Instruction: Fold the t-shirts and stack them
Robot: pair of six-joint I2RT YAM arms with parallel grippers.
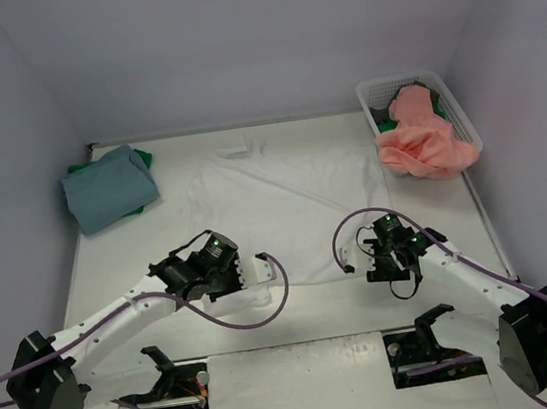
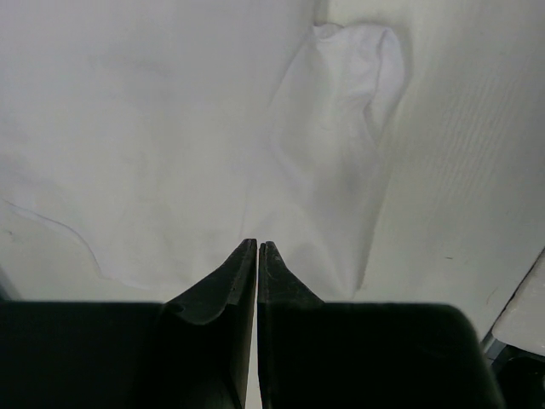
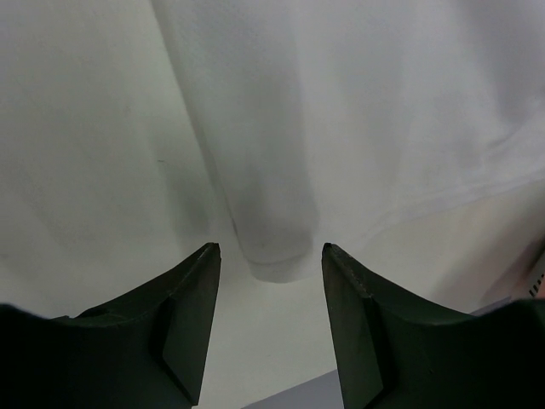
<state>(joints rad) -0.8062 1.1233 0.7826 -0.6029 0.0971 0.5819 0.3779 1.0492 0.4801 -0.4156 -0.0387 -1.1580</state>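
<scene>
White soft-cloth t-shirt [image 1: 283, 203] is lying limp and light, best pinched at edges; right gripper [image 3: 271, 247] is gaping over a folded edge, left gripper [image 2: 257, 247] is shut and empty above the shirt.

Shirt [image 1: 283, 203] centre; stack [image 1: 110, 189] far-left; basket [image 1: 459, 109] far-right.

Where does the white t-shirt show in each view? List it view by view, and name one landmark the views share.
Top external: the white t-shirt lies spread mid-table, ahead of both arms.
Left wrist: it fills the left and centre, with a flap of it at upper right.
Right wrist: a narrow end of it sits at lower centre, with more cloth on the right.
Shared landmark: the bare white table beside the shirt's edge.
</scene>
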